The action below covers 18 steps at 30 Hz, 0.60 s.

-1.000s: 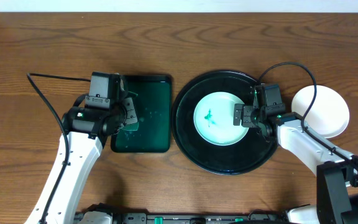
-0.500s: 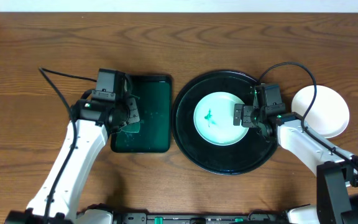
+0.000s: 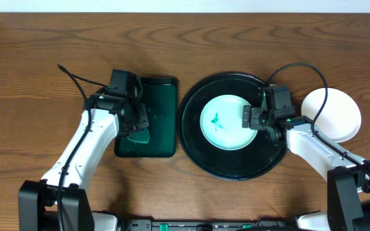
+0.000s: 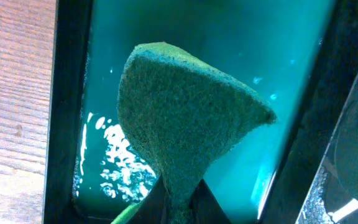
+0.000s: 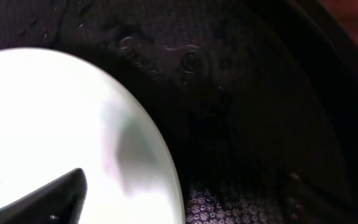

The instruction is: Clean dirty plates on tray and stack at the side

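One plate [image 3: 224, 122] with a small green smear lies in the middle of the round black tray [image 3: 198, 154]. My right gripper [image 3: 247, 119] is open at the plate's right rim. In the right wrist view one finger rests over the plate [image 5: 55, 118] and the rim lies between the fingers [image 5: 185, 186]. My left gripper [image 3: 134, 122] is shut on a green sponge [image 4: 185, 124] and holds it over the water in the rectangular dark green tray [image 3: 162, 128]. A white plate [image 3: 336, 114] lies on the table right of the black tray.
The dark green tray [image 4: 70, 112] holds shallow water and stands just left of the black tray [image 5: 253, 93]. Bare wood table lies to the far left and along the back. The right arm's cable arches over the black tray's right side.
My left arm has swung right and its gripper has turned above the green tray with the sponge still in it. The right gripper and the plate have not moved.
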Motion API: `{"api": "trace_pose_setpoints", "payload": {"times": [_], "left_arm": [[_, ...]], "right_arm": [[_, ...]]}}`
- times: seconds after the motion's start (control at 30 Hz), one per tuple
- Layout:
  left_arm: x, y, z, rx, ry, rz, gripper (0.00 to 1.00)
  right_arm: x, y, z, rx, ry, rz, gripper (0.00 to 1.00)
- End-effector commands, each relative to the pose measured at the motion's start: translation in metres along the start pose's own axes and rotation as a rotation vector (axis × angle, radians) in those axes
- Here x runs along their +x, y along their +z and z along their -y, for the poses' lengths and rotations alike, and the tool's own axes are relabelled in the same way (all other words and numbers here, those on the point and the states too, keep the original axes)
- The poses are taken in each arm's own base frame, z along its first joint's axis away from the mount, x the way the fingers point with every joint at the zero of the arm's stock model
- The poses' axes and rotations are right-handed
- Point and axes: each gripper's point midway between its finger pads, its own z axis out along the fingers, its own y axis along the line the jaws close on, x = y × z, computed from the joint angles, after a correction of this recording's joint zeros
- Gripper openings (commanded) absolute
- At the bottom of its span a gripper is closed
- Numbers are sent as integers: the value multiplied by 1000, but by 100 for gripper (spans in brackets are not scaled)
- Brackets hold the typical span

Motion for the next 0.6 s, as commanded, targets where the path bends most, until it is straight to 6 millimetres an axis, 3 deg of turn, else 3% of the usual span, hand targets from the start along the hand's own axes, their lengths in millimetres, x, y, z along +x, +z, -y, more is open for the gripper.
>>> {"api": "trace_pose_setpoints", "payload": {"times": [0.0,0.03,0.07,0.13,0.57], "left_arm": [[-1,-1,2,7,1,1,7],[-1,-1,2,7,1,1,7],[-1,-1,3,8,1,1,7],[-1,-1,3,8,1,1,7],[-1,-1,2,7,1,1,7]], "right_arm": [[6,2,-2,-2,-7,-22,47],[8,2,-1,0,-7,-29,25],[9,2,-1,2,-7,-34,16],[13,1,0,5,-8,-48,8],[24,3,3,14,-8,-77,7]]}}
